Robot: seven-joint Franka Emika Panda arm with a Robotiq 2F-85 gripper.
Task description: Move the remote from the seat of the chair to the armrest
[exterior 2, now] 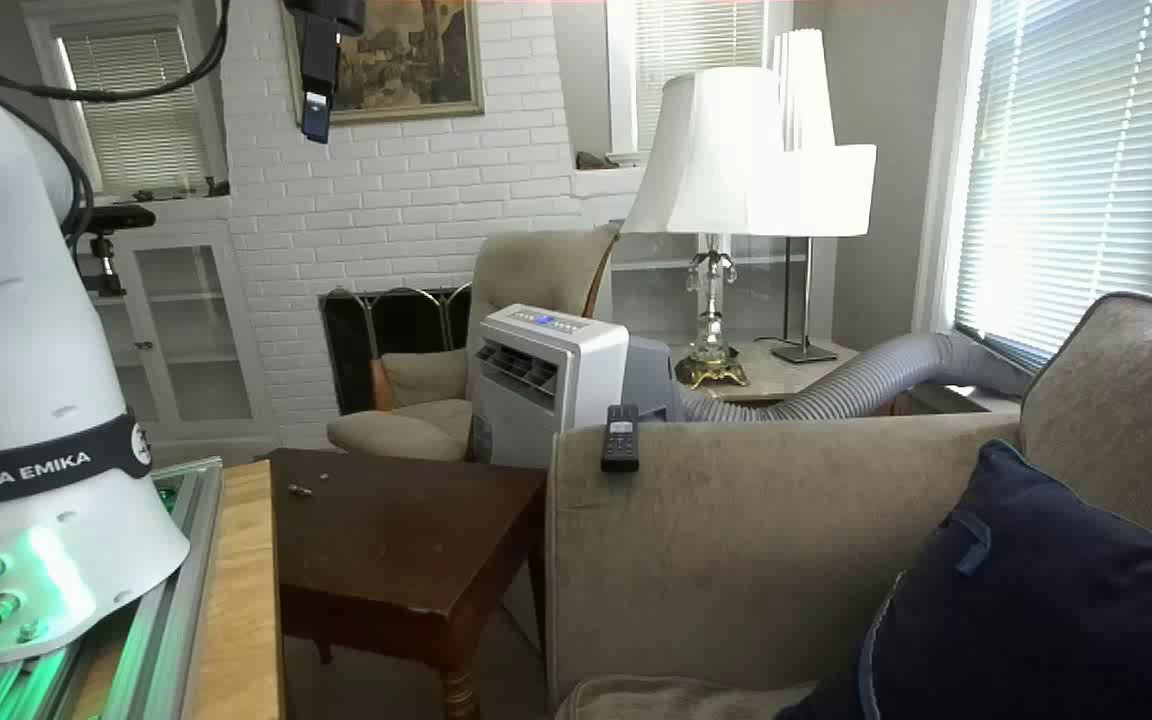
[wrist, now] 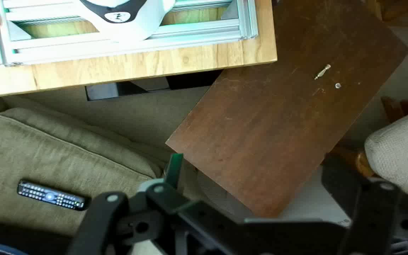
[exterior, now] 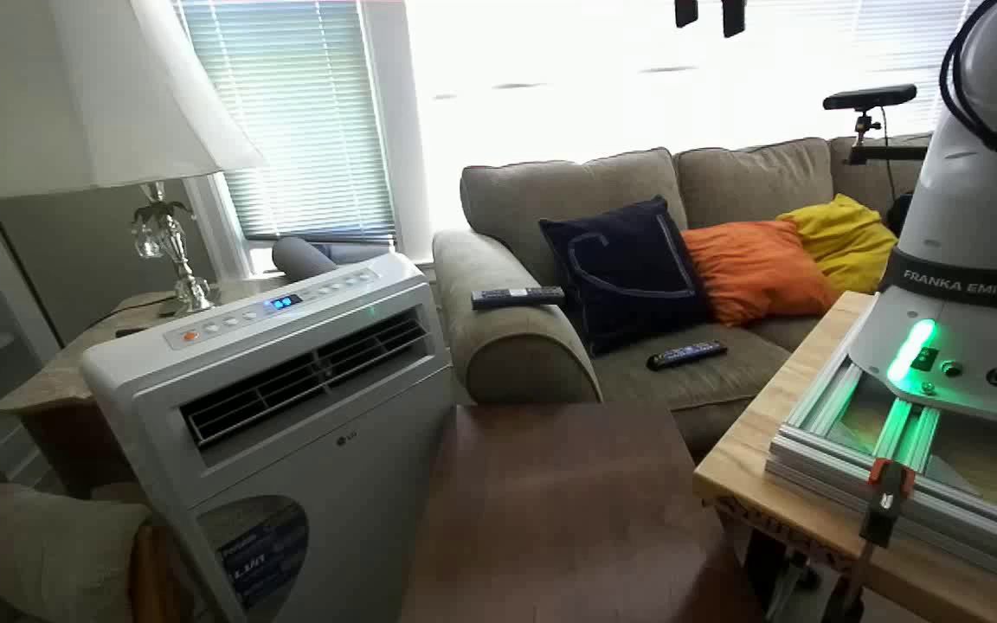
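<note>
Remote (wrist: 51,195) is flat on the seat (wrist: 16,152) of the sofa (exterior: 550,190), keys up, not yet picked. Don't confuse it with the second remote (exterior: 517,298), which lies on top of the armrest (exterior: 507,333) toward the front.

End effector (exterior: 710,24) is up high, well apart from the seat; fingers (wrist: 174,171) spread wide, nothing between them. In the wrist view the finger gap runs roughly along the remote's long axis, so my read: wants about a quarter turn of the wrist, to close across the narrow width, not end to end. Translate over first, then straight down on the remote's middle so it doesn't tip on lift.

Watch the navy pillow (exterior: 628,277): its lower corner is near one end of the remote. Seat looks soft, so stop with the tips just at fabric; pressing deeper probably pinches cloth.

Lift above the armrest before going sideways. Top is a rounded roll: lay the remote flat along the crown, further back than the second remote, not touching it. Release slowly, check it doesn't rock before backing off. A slip outward would likely go toward the white air conditioner (exterior: 325,450) near the armrest's outer side; a slip off the front, toward the brown table (exterior: 550,493).
</note>
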